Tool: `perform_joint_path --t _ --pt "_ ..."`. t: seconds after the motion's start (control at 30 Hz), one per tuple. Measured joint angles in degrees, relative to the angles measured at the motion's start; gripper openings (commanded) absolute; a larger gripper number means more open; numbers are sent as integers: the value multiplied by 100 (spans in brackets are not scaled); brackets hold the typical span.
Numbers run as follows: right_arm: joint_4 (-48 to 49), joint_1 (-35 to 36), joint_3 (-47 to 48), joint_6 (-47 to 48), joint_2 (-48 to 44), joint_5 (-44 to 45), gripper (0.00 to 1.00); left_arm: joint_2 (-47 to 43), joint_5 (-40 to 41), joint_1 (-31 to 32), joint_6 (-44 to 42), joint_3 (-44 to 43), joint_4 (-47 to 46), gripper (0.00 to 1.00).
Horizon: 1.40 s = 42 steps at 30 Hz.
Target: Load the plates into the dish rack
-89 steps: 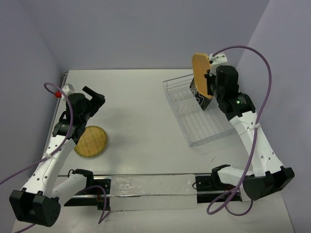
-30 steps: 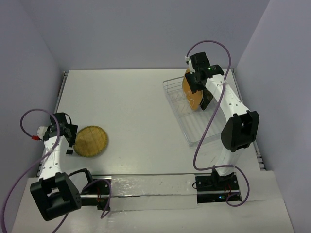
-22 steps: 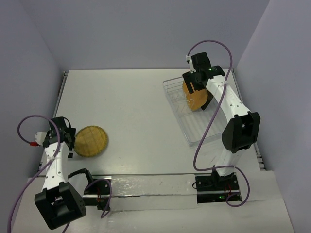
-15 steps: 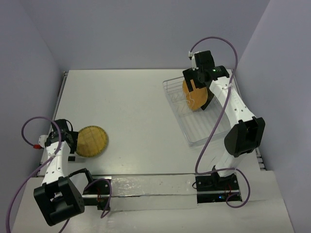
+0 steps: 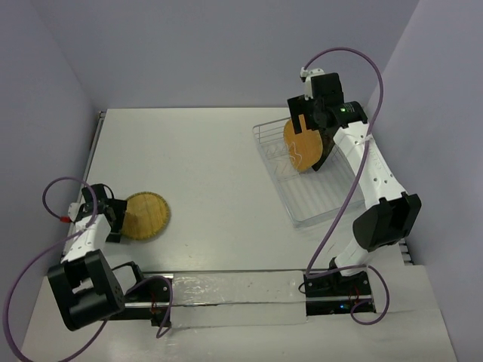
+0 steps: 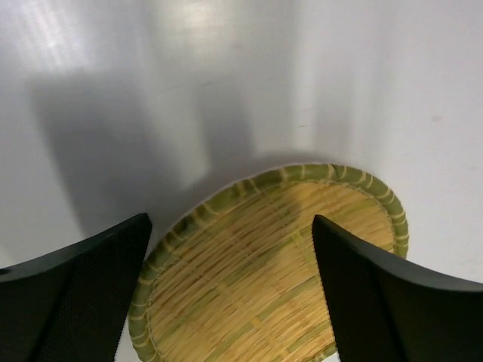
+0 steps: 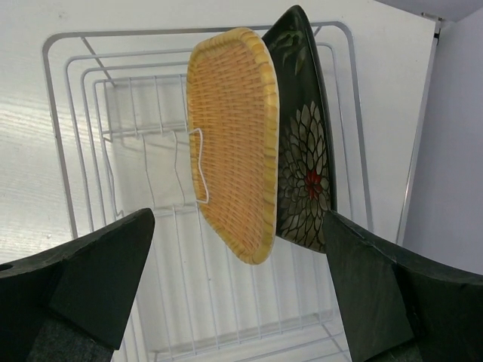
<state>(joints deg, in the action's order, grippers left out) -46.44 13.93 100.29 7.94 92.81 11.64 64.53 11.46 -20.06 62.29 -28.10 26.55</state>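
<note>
A round yellow-green woven plate (image 5: 147, 216) lies flat on the table at the front left. My left gripper (image 5: 119, 221) is low at its left edge. In the left wrist view the plate (image 6: 279, 264) fills the space under the open left gripper (image 6: 230, 222), the right finger over it. The orange woven plate (image 7: 234, 136) stands on edge in the silver wire dish rack (image 7: 75, 151), leaning beside the black flowered plate (image 7: 302, 151). My right gripper (image 7: 238, 219) hangs open above them, touching neither. In the top view the orange plate (image 5: 300, 147) stands at the rack's (image 5: 317, 207) far end.
The rack's near half holds bare tines over a clear tray. A side wall runs close behind the rack on the right. The table's left edge (image 5: 92, 151) lies just beyond the left arm. A purple cable loops over each arm.
The right gripper opened, let go of the orange plate in the rack and drew back upward. The left gripper came down and slid toward the yellow-green plate's left edge.
</note>
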Motion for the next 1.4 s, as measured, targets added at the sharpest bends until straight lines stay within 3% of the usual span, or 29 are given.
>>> perform_joint_path --t 0.13,0.27,0.57,0.63,0.8,1.03,1.17,1.4 --pt "13 -3 -19 -67 -122 -3 100 320 -383 -4 -121 14 -785 66" --pt "45 -8 -120 -111 -389 3 100 630 -723 -11 -160 66 -1393 52" --pt "201 -11 -431 -254 -807 16 100 909 -1394 -19 -501 162 -2042 37" --pt "227 -11 -519 -281 -817 15 100 912 -1549 -19 -611 216 -2131 36" --pt "265 -11 -759 -332 -886 16 100 691 -1918 10 -864 446 -2274 46" --pt "325 -11 -1065 -369 -1228 24 100 432 -2030 504 -1078 578 -2294 54" --pt "379 -23 -1084 -369 -1365 31 100 447 -2058 672 -1109 579 -2322 52" --pt "471 -36 -1233 -369 -1531 39 100 936 -2231 764 -1037 352 -2411 39"
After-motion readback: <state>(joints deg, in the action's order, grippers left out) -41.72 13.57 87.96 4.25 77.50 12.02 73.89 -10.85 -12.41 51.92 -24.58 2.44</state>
